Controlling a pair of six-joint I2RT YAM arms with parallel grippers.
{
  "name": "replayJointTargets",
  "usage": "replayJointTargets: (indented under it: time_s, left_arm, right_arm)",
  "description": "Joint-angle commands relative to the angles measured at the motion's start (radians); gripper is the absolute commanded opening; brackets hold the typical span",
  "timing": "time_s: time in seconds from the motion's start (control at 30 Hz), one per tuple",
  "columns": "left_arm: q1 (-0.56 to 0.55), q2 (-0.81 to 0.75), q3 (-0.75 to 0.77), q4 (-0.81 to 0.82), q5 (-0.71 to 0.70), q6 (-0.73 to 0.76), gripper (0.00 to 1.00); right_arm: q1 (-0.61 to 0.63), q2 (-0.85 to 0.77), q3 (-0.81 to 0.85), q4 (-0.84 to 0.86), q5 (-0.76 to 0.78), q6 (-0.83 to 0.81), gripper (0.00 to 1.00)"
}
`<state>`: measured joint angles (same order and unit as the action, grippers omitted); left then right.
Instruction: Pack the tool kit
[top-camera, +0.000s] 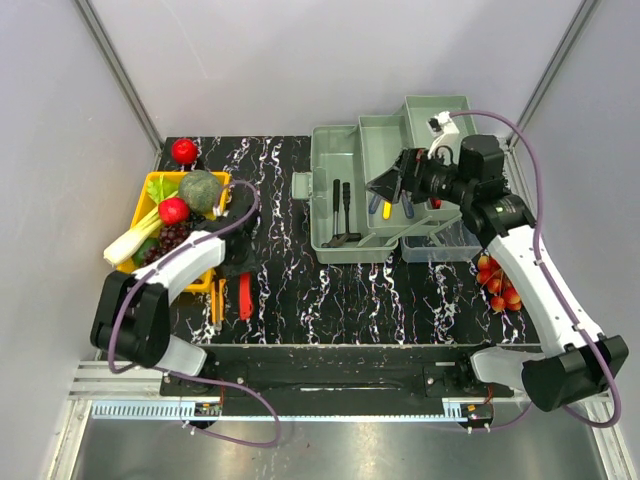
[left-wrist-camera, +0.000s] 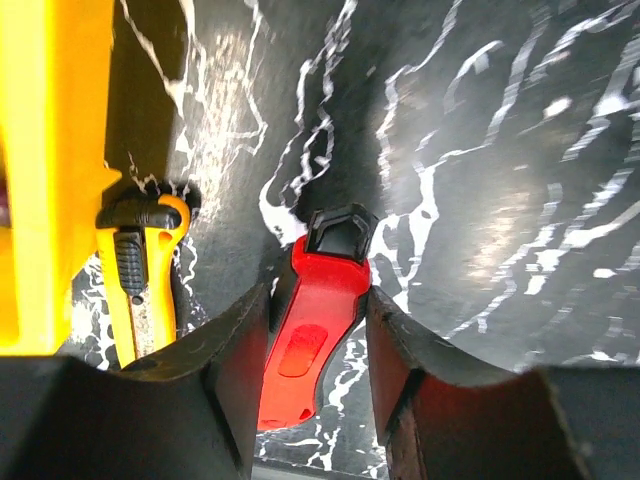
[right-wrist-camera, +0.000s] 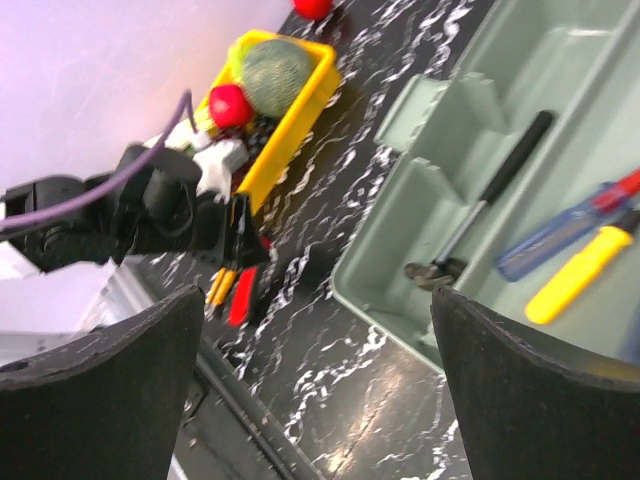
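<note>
left gripper (left-wrist-camera: 320, 305) pinches the red-handled tool (left-wrist-camera: 312, 350) on the near left of the table (top-camera: 300, 290), beside a yellow knife (left-wrist-camera: 135, 270) — right gripper (right-wrist-camera: 315, 310) hangs spread wide over the open toolbox (top-camera: 318, 200), far right.

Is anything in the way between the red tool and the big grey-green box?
Nothing visible. Only bare black marbled table lies between the red-handled tool with a black tip and the pale grey-green plastic toolbox. The right gripper hovers open above it.
</note>
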<state>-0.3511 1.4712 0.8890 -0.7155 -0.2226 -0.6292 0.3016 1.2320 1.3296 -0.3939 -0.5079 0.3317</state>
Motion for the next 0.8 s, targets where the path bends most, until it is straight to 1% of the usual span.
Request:
replayJointTargets:
  time_s: [0.0,0.1,0.23,0.37,0.6,0.77]
  left_arm:
    - [0.0,-0.12,0.117,0.014,0.026,0.043,0.0]
    - [0.001,-0.166,0.159,0.031,0.055,0.051,0.0]
    - [0.003,-0.224,0.157,0.105,0.083,0.083,0.0]
    - [0.001,-0.261,0.18,0.134,0.092,0.105,0.0]
    - [0.001,-0.31,0.356,0.08,0.167,0.092,0.0]
    - [0.001,-0.334,0.465,0.053,0.267,0.02,0.0]
  right_arm:
    - [0.03,0.012,-0.056,0.153,-0.198,0.092,1.0]
    - [0.094,0.02,-0.059,0.174,-0.173,0.078,0.99]
    - [0.169,0.04,-0.07,0.225,-0.15,0.084,0.99]
    - [0.232,0.07,-0.078,0.263,-0.135,0.066,1.0]
    - [0.347,0.144,-0.052,0.245,-0.058,-0.028,0.99]
    - [0.427,0.205,-0.014,0.28,0.008,-0.043,0.99]
